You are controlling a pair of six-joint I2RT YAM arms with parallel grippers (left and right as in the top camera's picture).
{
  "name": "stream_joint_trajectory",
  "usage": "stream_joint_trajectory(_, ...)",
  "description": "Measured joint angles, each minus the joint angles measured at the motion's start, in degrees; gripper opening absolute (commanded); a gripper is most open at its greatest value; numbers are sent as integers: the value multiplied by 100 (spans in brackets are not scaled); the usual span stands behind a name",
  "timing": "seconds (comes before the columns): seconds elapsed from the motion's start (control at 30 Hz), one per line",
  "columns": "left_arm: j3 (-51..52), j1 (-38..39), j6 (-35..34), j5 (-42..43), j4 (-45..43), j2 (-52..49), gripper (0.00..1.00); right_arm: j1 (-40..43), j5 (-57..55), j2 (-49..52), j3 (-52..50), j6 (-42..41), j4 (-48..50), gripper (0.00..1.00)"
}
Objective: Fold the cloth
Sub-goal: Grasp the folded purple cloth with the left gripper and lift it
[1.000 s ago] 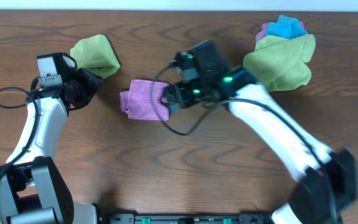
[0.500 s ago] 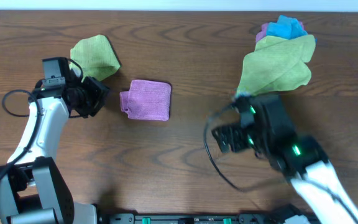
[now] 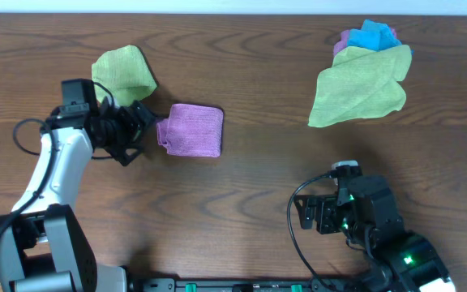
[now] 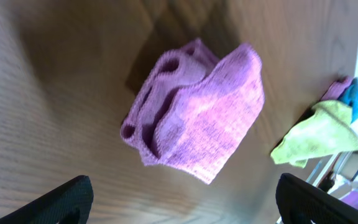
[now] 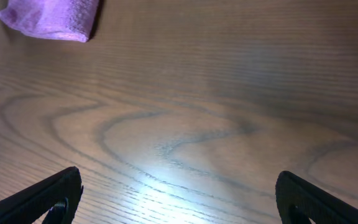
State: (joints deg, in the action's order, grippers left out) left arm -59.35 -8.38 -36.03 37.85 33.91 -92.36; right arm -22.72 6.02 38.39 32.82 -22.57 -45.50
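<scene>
The cloth, a purple one (image 3: 191, 130), lies folded into a small thick rectangle on the wooden table, left of centre. My left gripper (image 3: 140, 132) stands open just to its left, fingers spread toward the cloth's left edge and holding nothing. The left wrist view shows the layered folds of the cloth (image 4: 197, 112) ahead of the open left gripper (image 4: 182, 202). Far from it, low at the front right, my right gripper (image 3: 306, 215) is open and empty. In the right wrist view the right gripper (image 5: 179, 196) hangs over bare wood, with the cloth (image 5: 51, 17) at the upper left.
A crumpled green cloth (image 3: 124, 73) lies behind my left gripper. At the back right sits a pile: a spread green cloth (image 3: 359, 93) over a blue one (image 3: 377, 36) and a purple one (image 3: 345, 40). The table's far edge runs along the top.
My right arm has drawn back from the purple cloth to the front right. The left gripper has moved right toward the cloth and opened wide.
</scene>
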Motion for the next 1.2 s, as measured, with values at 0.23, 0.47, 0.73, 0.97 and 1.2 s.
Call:
stream_joint_trajectory(0.23, 831, 345, -24, 142, -699, 0, 95, 0, -68, 0, 0, -33, -7, 99)
stream_joint_trajectory(0.47, 1449, 361, -348, 190, -1757, 0, 95, 0, -76, 0, 0, -48, -4, 99)
stream_joint_trajectory(0.73, 1665, 361, -619, 184, -2260, 0, 95, 0, -74, 0, 0, -48, -9, 99)
stream_joint_trajectory(0.97, 1668, 413, -802, 177, -2656, -76, 96, 0, -76, 0, 0, -48, -9, 99)
stream_joint_trajectory(1.2, 1670, 669, -1078, 114, -3014, -354, 97, 0, -76, 0, 0, -48, -9, 99)
